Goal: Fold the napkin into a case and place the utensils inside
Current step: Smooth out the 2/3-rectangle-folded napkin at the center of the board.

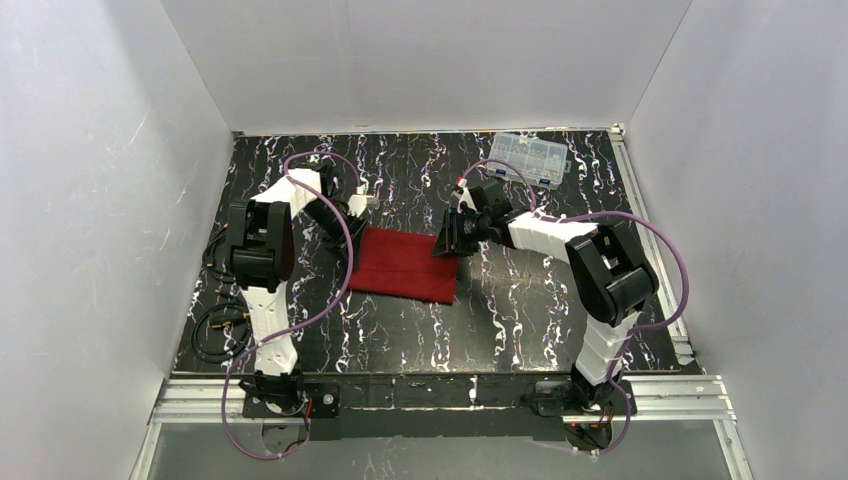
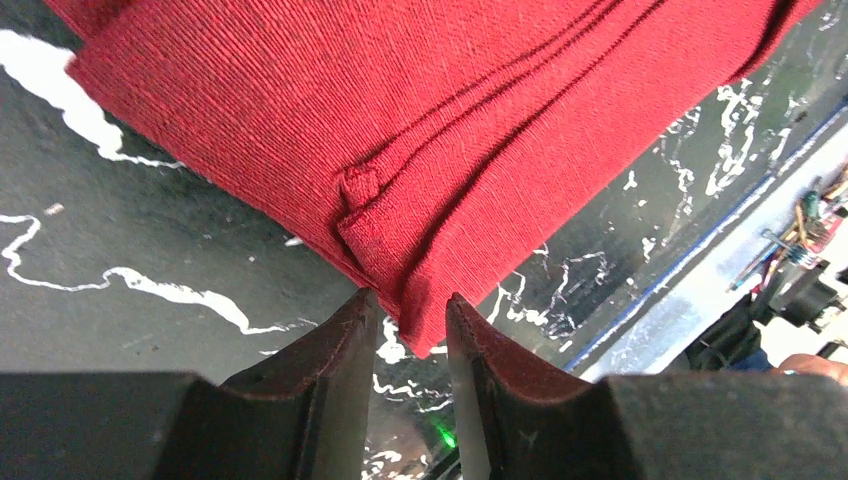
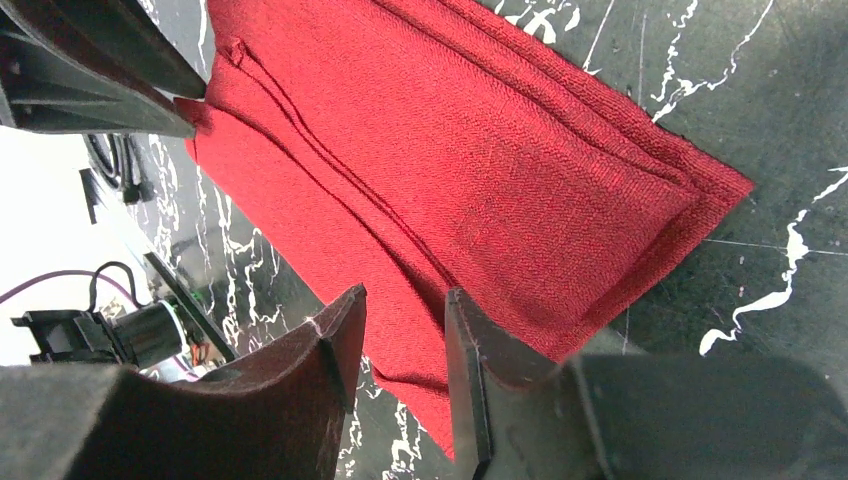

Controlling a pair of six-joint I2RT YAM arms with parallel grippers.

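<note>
Hovers the left gripper (image 2: 412, 305) with jaws narrowly apart, gripping nothing, tips at a layered corner of the napkin (image 1: 405, 265); poises the right gripper (image 3: 405, 300) likewise part-open and empty over the cloth's far right corner. Lies folded flat and oblong mid-way across the table (image 1: 500, 320), well apart from the clear box (image 1: 530, 158) by the far right corner.

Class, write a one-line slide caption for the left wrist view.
Left gripper straddling a corner of the folded red napkin on the black marbled table, jaws slightly apart.
</note>
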